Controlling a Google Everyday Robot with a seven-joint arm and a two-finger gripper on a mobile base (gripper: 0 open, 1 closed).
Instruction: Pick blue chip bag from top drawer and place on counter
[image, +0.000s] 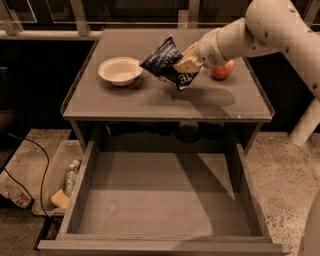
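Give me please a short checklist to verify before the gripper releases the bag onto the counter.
1. The gripper is opening around the blue chip bag, above the counter: ok.
2. Bag is out of the top drawer: ok.
3. Counter patch under the bag is bare: ok.
4. The white bowl and the apple sit beside that patch, not on it: ok.
5. Bag bottom touches the counter: cannot tell.

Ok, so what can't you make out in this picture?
Camera view:
- Chip bag lettering: too small and crumpled; the gripper, above the counter right of the bowl, covers part.
- Apple: half hidden behind the arm.
- Dark shapes behind the drawer: in shadow.
- Arm: cut off by the right edge.
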